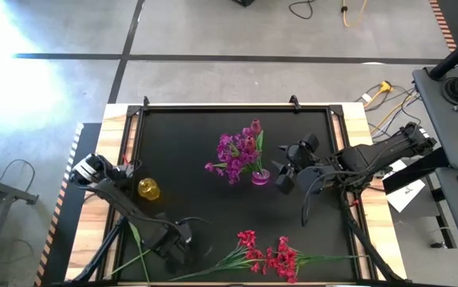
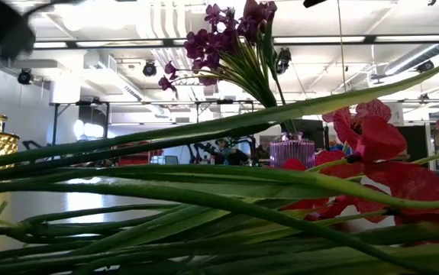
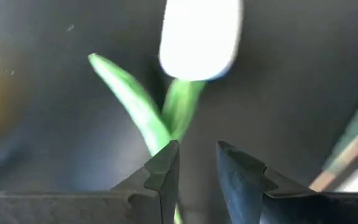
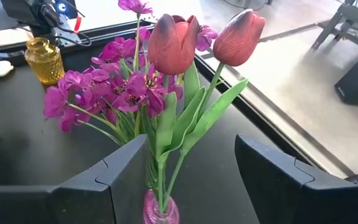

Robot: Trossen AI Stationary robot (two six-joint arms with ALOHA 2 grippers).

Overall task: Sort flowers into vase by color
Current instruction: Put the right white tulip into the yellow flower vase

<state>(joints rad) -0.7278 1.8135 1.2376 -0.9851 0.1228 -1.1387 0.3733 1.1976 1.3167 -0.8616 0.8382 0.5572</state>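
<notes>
A wooden table (image 1: 117, 119) carries a black mat (image 1: 181, 151) that covers nearly all of its top, leaving pale wood showing only at the edges. On the mat stand two vases — a small purple glass vase (image 1: 260, 177) near the middle, filled with purple blossom clusters (image 1: 232, 155) and pink tulip buds (image 1: 255, 127), and an amber glass vase (image 1: 149, 189) toward the left. Along the near edge lie loose stems — red blossom clusters (image 1: 272, 255) with long green stalks (image 1: 205, 267).

Purple blossoms (image 1: 235, 151) are standing in a pink vase (image 1: 260, 177) at mid-bench, with the right end effector (image 1: 283, 172) hovering just beside it. Red blossoms (image 1: 272, 255) are lying along the bench's near edge, and a yellow vase (image 1: 149, 189) is sitting near the left arm.
</notes>
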